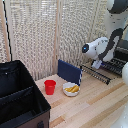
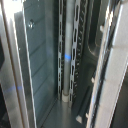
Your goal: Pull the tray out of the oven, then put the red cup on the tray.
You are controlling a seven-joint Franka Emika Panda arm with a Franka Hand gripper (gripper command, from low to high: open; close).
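The tray point(image 1: 101, 73), a dark rack of parallel bars, sticks out over the wooden table from the oven point(image 1: 123, 49), a dark box at the exterior view's right edge, mostly hidden behind the arm. My gripper point(image 1: 97, 64) hangs just above the tray's outer part; its fingers are too small to make out. The blurred wrist view shows metal walls and the tray's bars point(image 2: 70, 55) up close, with no fingers I can identify. The red cup point(image 1: 50, 86) stands upright on the table, to the exterior view's left of the tray and apart from it.
A white bowl with yellow pieces point(image 1: 71, 89) sits beside the cup. An upright dark blue panel point(image 1: 69, 71) stands behind them. A large black fabric-sided box point(image 1: 20, 97) fills the exterior view's left. A slatted screen point(image 1: 45, 35) backs the table.
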